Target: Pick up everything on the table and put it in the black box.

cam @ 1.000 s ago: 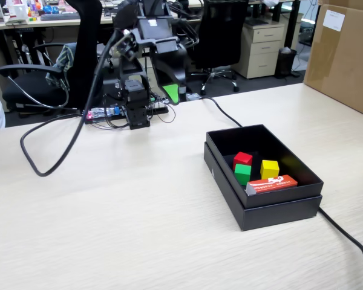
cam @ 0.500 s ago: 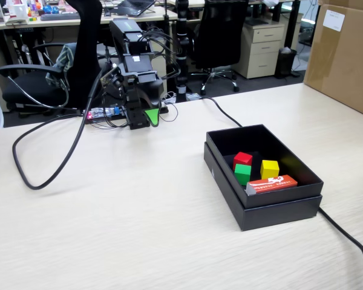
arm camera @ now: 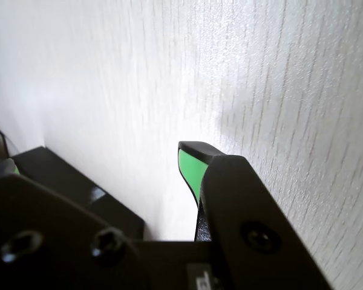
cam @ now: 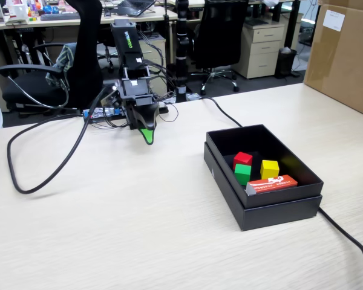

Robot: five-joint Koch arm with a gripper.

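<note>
The black box [cam: 263, 181] near the table's [cam: 109, 229] front right corner already holds four small things, so the pincer [cam: 147, 136], open and empty near the far edge, can stay parked.

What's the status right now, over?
Gripper open, empty, low over the table. Red, green, yellow cubes and orange eraser inside black cardboard box. Nothing in the way.
</note>
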